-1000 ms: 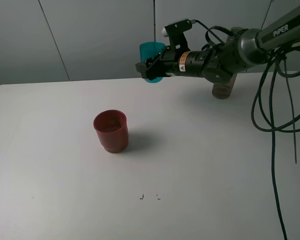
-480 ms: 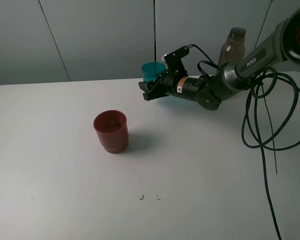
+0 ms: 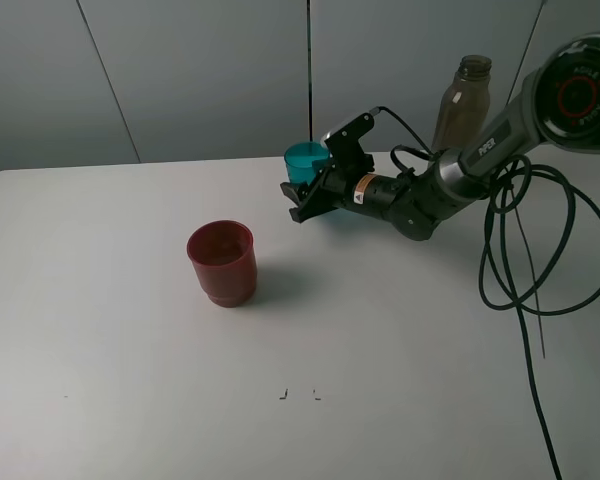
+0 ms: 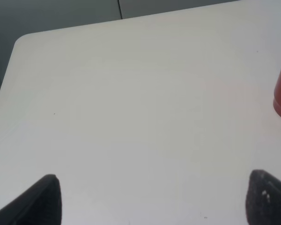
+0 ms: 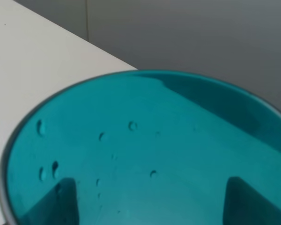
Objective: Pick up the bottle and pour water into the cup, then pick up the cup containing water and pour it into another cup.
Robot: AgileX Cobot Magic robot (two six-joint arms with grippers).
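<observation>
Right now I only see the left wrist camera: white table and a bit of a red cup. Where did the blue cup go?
Observer: The teal cup is upright in the right end effector, farther back than the red cup.
Operator: Is it wet inside?
Observer: Yes, the right wrist view shows droplets on its inner wall.
Operator: And the bottle?
Observer: The bottle stands at the back, behind the right arm.

Cup (image 3: pixel 302 159) translucent teal-blue (droplets speckle its inside). Other cup (image 3: pixel 222 262), left, dark translucent red. Bottle (image 3: pixel 461 102), far right, smoky grey-brown. Table (image 3: pixel 130 400) plain white; wall grey; arm & cables (image 3: pixel 500 270) black.
</observation>
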